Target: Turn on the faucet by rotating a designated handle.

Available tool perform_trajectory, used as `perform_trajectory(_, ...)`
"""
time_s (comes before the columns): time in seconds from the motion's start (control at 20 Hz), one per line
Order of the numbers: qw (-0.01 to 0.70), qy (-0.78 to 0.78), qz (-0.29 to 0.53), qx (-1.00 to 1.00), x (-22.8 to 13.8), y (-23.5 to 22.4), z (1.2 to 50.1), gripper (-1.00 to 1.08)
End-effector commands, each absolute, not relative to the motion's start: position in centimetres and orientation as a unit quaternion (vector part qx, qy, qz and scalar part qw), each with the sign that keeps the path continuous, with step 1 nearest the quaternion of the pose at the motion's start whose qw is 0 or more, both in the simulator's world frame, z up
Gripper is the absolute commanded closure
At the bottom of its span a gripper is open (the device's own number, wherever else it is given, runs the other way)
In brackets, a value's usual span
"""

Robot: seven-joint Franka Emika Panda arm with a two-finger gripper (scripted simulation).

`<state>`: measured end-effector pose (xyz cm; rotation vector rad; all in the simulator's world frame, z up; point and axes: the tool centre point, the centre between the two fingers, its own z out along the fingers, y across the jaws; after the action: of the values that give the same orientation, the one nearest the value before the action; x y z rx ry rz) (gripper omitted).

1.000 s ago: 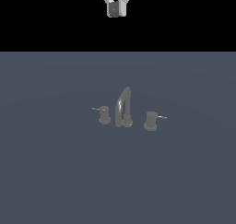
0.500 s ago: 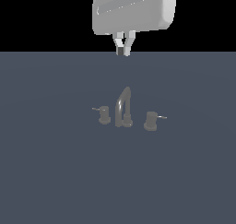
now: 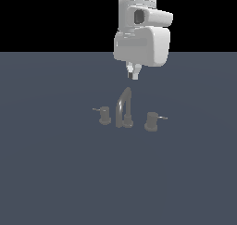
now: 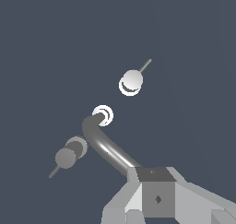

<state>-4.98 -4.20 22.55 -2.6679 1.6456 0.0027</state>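
Observation:
The faucet (image 3: 124, 112) is a small grey set on the dark floor, its arched spout standing between two knobs. The handle (image 3: 150, 121) is the knob on the exterior view's right, its thin lever pointing right. My gripper (image 3: 134, 74) hangs just above and a little in front of the top of the spout, fingers together with nothing between them, well apart from the handle. In the wrist view the spout (image 4: 108, 144) curves toward my fingers (image 4: 156, 197), with one knob on each side of its base. The upper one of these is the handle.
The twin knob (image 3: 105, 115) stands on the exterior view's left with its lever pointing left. The flat dark grey floor (image 3: 55, 173) stretches all around the faucet. The bulky white arm (image 3: 141, 39) hangs above the spout, toward its front.
The arm has come down and away from the camera. The gripper dropped from the top of the view to just above the spout. The faucet's knobs and levers have not moved.

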Motion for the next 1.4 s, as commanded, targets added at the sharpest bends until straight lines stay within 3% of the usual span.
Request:
perform_trajectory(0.0,0.003,0.556,0.0,-0.831,-3.9,-5.2,20.8,1.08)
perform_trajectory(0.8,-0.001,0.737,-0.001,-0.675,1.0,-13.6,9.8,1.08)
perform_trajectory(1.35,0.0,0.789,0.0,-0.614,1.7,-16.9,6.3,1.08)
